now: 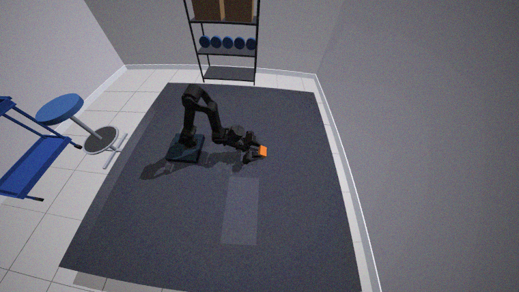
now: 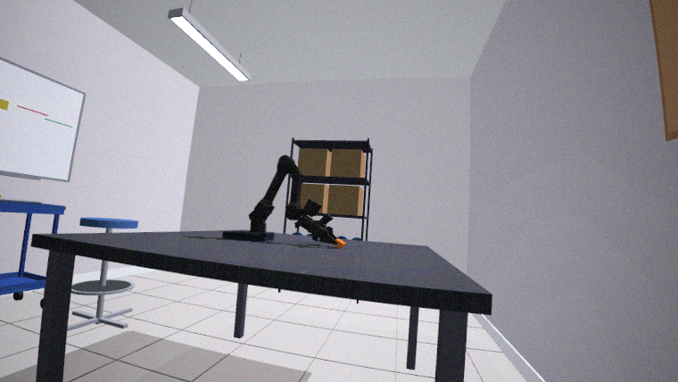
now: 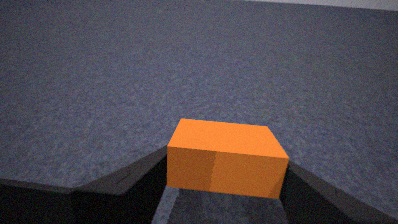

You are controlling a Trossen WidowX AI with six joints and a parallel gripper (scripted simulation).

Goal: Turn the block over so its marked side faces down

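An orange block (image 1: pixel 263 151) (image 2: pixel 340 243) (image 3: pixel 227 137) is held between the two black fingers of my gripper (image 1: pixel 257 151) (image 3: pixel 223 157). The gripper is shut on it, one finger on each side. In the exterior view the gripper slants down and forward, and the block is tilted, at or just above the table top (image 1: pixel 290 217) (image 2: pixel 403 268). Two plain orange faces show in the wrist view. No marked side can be made out; the faces turned away from the wrist camera are hidden there.
The arm's base (image 1: pixel 185 147) (image 2: pixel 248 236) stands on the table behind the gripper. A paler rectangular patch (image 1: pixel 240 210) shows on the table top. A shelf rack (image 1: pixel 229 74), a blue stool (image 1: pixel 59 108) and a blue cart (image 1: pixel 34 166) stand off the table.
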